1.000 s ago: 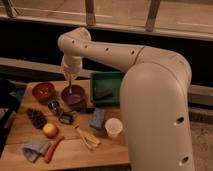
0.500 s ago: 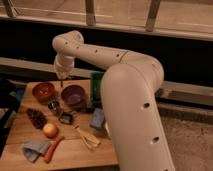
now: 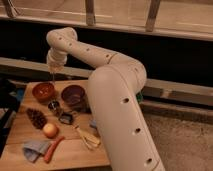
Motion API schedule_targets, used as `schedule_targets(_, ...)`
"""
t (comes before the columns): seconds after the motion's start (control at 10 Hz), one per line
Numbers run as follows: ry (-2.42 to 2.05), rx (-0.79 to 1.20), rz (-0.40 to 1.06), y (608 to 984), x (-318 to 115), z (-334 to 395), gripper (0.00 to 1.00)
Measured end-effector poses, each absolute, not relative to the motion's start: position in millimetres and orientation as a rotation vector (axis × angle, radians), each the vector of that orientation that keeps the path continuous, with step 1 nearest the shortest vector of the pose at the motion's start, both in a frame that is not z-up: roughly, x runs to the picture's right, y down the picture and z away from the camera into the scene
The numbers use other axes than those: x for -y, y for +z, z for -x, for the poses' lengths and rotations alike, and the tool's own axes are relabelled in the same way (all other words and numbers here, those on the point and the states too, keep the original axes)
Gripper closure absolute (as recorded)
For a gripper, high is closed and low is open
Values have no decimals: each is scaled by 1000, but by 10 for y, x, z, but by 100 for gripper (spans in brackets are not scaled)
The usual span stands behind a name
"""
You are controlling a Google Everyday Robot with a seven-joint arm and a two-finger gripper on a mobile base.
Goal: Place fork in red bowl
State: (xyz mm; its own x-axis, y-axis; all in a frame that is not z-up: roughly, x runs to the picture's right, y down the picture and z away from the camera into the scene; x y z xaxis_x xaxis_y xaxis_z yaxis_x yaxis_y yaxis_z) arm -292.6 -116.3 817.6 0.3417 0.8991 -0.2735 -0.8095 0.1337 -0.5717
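Fork (image 3: 52, 86), light, stiff, slick metal, hangs pinched at top end in gripper (image 3: 53, 67) nr counter's (image 3: 75, 150) back-left corner, by red bowl (image 3: 44, 92).

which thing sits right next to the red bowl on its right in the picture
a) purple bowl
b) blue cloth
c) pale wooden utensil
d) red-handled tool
a: the purple bowl sits right beside the red bowl at the table's far edge; the gripper is up above the red bowl.
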Motion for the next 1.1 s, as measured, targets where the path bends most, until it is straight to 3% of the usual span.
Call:
schedule_targets(0.2,1227,203,778,8242,1109,3258,98)
schedule_targets(0.3,1223,218,796,8272,1074,3340,92)
schedule_targets(0.9,1225,234,845,8584,764,3663,34)
schedule_targets(1.1,1241,217,849,8669,703,3680,26)
